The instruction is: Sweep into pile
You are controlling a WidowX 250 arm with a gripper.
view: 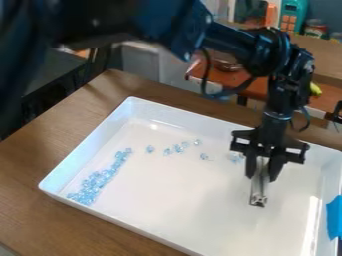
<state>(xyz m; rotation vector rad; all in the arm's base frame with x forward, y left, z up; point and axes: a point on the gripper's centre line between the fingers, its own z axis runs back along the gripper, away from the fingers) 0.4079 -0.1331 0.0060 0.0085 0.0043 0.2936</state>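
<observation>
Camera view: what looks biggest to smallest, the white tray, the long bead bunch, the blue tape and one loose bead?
1. White tray
2. Long bead bunch and blue tape: can't rank these, the tape's cut off
3. Loose bead

White tray [93, 142] cut off bottom right; top of metal tool [258, 194] hidden in gripper [262, 176].

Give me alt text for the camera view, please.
A black robot gripper holds a narrow silvery tool over a white tray, where pale blue pieces lie in a band at the left, with a few more scattered toward the far side.
</observation>
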